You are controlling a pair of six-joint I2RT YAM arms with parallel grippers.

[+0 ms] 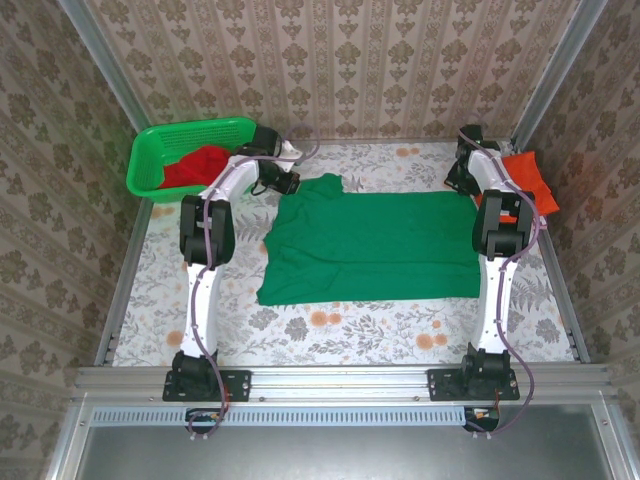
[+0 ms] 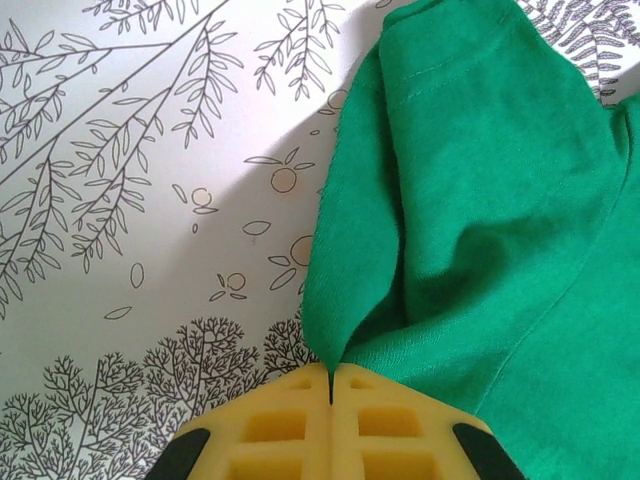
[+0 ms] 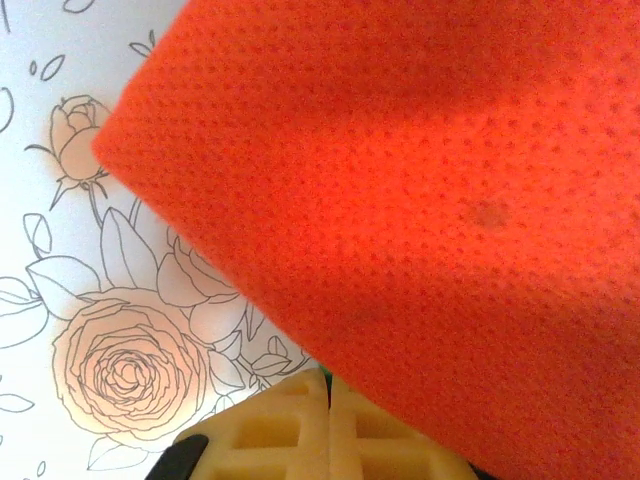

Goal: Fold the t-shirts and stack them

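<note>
Right, status at that moment: first fold on the dark green t-shirt (image 1: 380, 245), which lay spread flat in the middle of the desk (image 1: 340, 325).

My left hand (image 2: 330, 372) was clenched on the shirt's far-left corner. Cloth was pinched between the yellow pads (image 2: 395, 420) and tented up from the seam where they met. My right hand (image 3: 325, 378) was clenched too, at the far-right corner. The wrist view gave me just a sliver of green at the seam, so it probably had the hem, but I couldn't confirm a solid bite.

The orange-red t-shirt (image 3: 420, 180) sat just beside that hand, at the desk's far right edge. The red t-shirt (image 1: 195, 168) was heaped in the green basket (image 1: 195, 128) at far left.

My read: early in the job. Nothing was stacked and the red one wasn't touched yet.

Next move as I judged it:
- Lift both far corners together and level.
- Carry them toward the near hem.
- Hold enough tension across the edge that the middle doesn't sag or crease.

Risks were a thin right-side grip slipping mid-carry and that hand snagging the orange-red shirt on the way up.

Writing: none readable. No brand tags or labels showed on any shirt. The desk cover carried a floral line print only, no text.
</note>
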